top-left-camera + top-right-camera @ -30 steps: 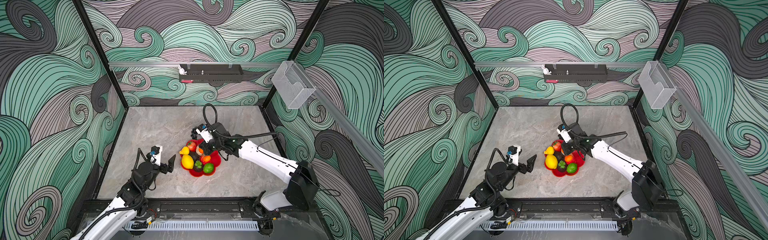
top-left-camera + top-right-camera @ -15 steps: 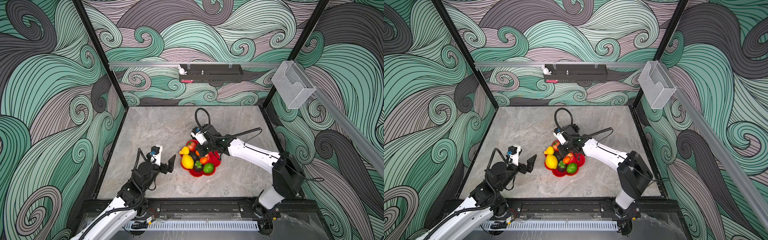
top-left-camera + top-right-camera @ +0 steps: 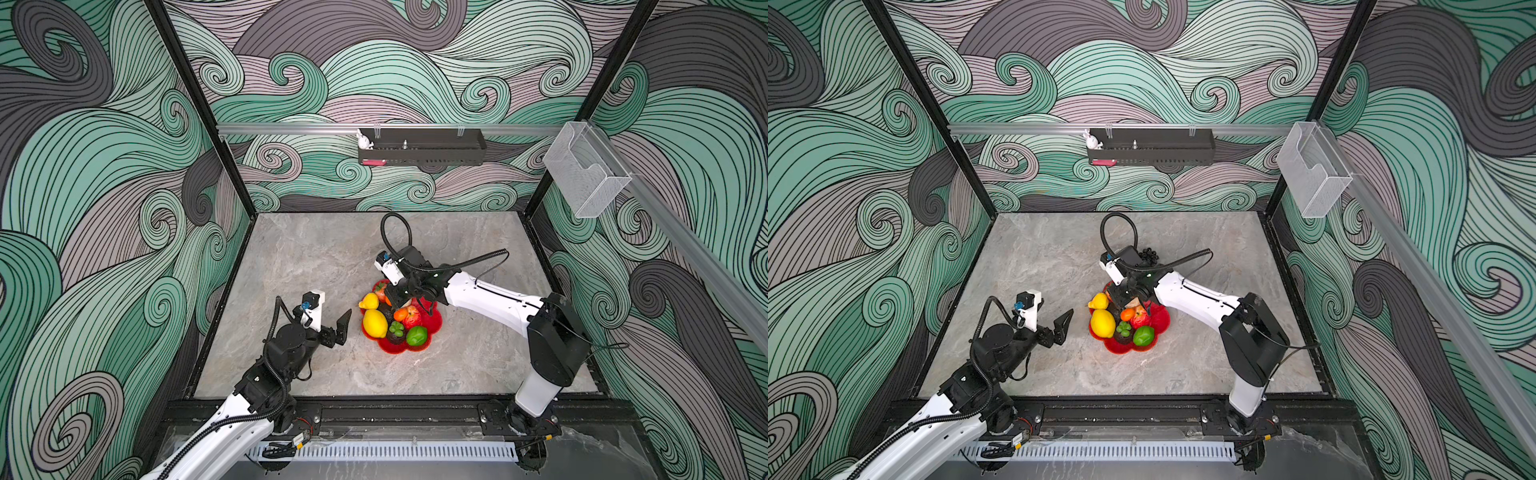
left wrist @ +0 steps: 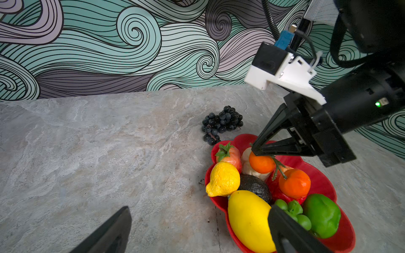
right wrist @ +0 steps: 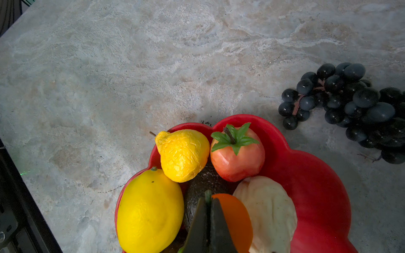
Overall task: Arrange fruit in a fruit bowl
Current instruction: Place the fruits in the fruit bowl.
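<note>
Two grippers, one bowl and eleven fruits on a grey stone table (image 3: pixel 316 257), listed front to back.

1. left gripper (image 4: pixel 199 211): nearest the front edge, just beside the bowl; jaws spread wide, nothing between them.
2. bowl (image 3: pixel 434 321): red, scalloped rim, flat on the table near its middle.
3. lime (image 3: pixel 417 336) and mangosteen (image 3: pixel 396 331): side by side at the bowl's front rim.
4. big lemon (image 3: pixel 375 322): beside the mangosteen, on the left gripper's side.
5. avocado (image 4: pixel 255 186): bowl centre, largely buried under its neighbours.
6. apple (image 3: pixel 411 318): mid-bowl, with a tangerine (image 3: pixel 400 313) resting against it.
7. small lemon (image 3: pixel 369 301): wrinkled, behind the big lemon, leaning on the rim.
8. pear (image 5: pixel 267 210): beige, behind the avocado.
9. second tangerine (image 4: pixel 260 163): on top of the pear.
10. right gripper (image 4: pixel 254 151): jaws closed together, tips at the top of the second tangerine; a green sliver shows at the tips, but whether it is pinched cannot be told.
11. second apple (image 5: pixel 237 156): at the far rim, leaves up.
12. grapes (image 3: pixel 1148 254): black bunch on the table just beyond the far rim, outside the bowl.
13. shelf (image 3: pixel 422 151): black, on the back wall, with a rabbit figure (image 3: pixel 364 140) at one end.
</note>
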You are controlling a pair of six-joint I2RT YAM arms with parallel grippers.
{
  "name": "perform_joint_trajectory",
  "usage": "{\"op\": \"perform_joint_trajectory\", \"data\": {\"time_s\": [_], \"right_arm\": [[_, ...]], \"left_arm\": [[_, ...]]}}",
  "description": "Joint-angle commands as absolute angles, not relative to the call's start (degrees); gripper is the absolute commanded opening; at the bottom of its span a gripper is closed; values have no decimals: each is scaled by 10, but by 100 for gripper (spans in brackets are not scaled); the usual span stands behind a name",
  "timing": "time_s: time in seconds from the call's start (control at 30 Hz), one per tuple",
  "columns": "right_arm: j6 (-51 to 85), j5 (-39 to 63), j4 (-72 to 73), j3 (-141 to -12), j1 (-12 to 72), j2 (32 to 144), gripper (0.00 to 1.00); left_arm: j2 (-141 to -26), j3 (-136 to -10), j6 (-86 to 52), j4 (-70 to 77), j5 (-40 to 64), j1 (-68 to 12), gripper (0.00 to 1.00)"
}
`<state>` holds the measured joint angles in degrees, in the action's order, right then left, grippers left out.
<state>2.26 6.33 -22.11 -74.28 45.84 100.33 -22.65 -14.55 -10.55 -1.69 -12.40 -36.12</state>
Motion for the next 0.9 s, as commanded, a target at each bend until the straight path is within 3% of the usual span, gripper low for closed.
{"op": "perform_joint_trajectory", "data": {"time_s": [0.0, 0.57, 0.87], "right_arm": [[9, 43, -226, -764, 464, 1014, 5], [8, 24, -233, -766, 472, 1005, 25], [48, 0, -265, -733, 472, 883, 37]], "left_arm": [[-229, -163, -105, -16, -126, -358, 99], [-232, -162, -105, -12, -127, -358, 99], [-276, -177, -128, -12, -156, -358, 99]]}}
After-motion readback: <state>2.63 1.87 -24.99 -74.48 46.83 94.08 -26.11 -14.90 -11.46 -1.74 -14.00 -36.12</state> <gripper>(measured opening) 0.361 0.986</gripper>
